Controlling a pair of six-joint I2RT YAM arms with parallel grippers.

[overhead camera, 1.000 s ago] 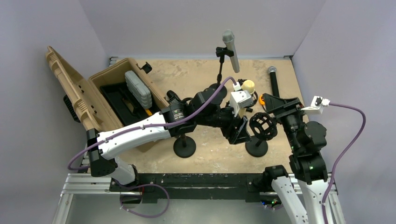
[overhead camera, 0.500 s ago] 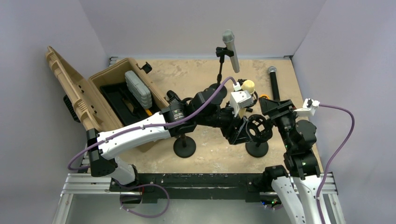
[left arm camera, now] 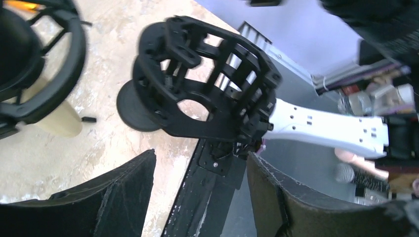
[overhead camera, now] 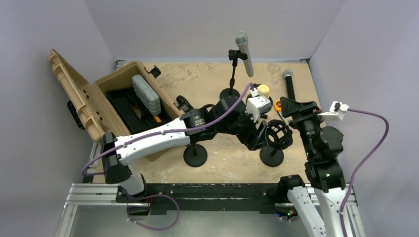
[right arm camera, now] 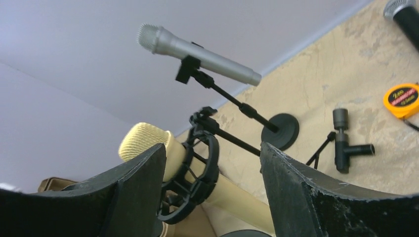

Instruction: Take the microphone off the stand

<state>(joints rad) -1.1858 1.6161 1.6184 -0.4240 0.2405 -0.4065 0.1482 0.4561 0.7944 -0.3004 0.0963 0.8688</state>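
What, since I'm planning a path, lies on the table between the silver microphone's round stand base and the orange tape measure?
A small black T-shaped fitting, touching neither stand base nor tape measure, shown in the right wrist view.

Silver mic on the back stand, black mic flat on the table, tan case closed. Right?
No: top external view shows the tan case open, lid swung left. Silver mic is on the back stand; black mic lies flat on the table.
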